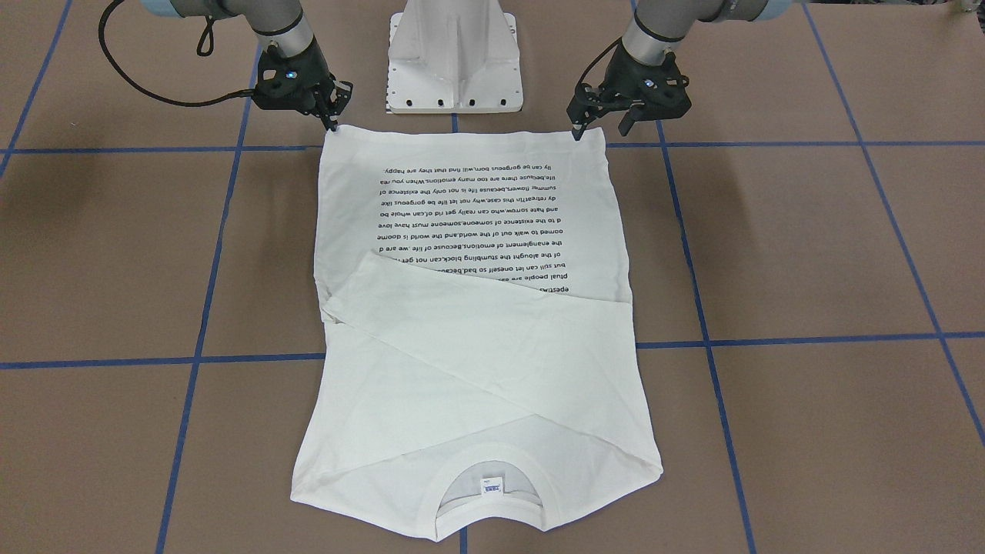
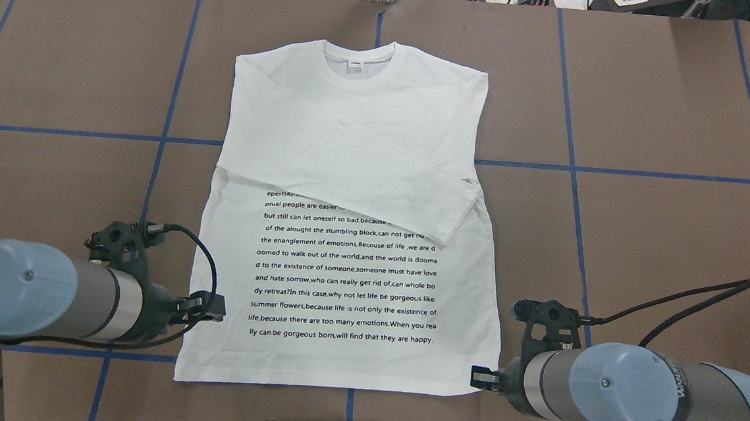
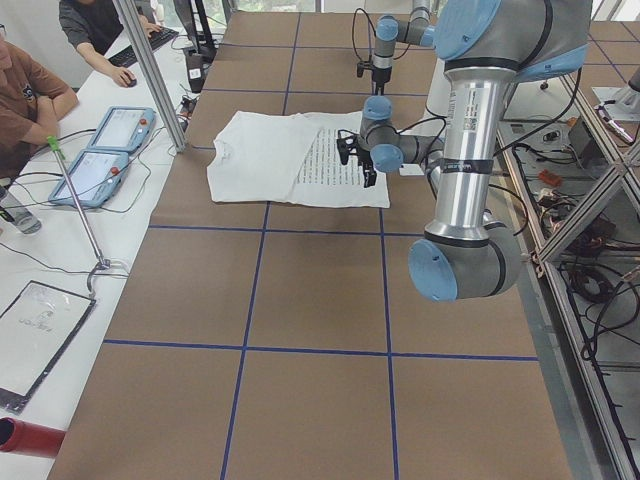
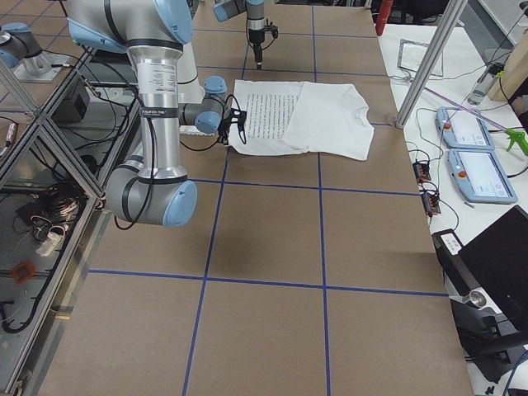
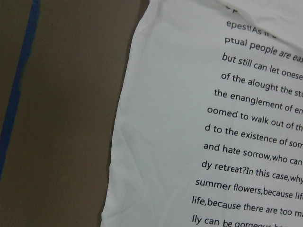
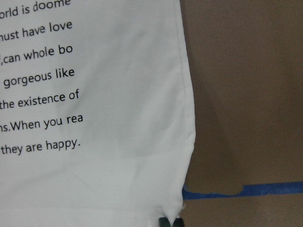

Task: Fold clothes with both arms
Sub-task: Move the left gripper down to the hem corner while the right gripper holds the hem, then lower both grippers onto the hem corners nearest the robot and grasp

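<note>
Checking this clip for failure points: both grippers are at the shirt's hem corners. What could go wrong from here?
The right gripper sits at the very tip of a hem corner of the T-shirt, so a grasp there might slip. The left gripper looks open; an uneven lift could skew the fold. The crossed sleeves lie loose and may slide off.

Table (image 1: 808,254): brown top, gridded with blue tape lines (image 1: 200,338). White metal pedestal (image 1: 455,58): stood at the table's robot-side edge, its base bolted. Side bench (image 3: 45,245): white, and bore two teach pendants (image 3: 122,127) side by side, a keyboard (image 3: 148,43) and a red cylinder (image 3: 30,437). Aluminium post (image 3: 150,70): slanted, between bench and table. One person (image 3: 30,95) was at the bench.
</note>
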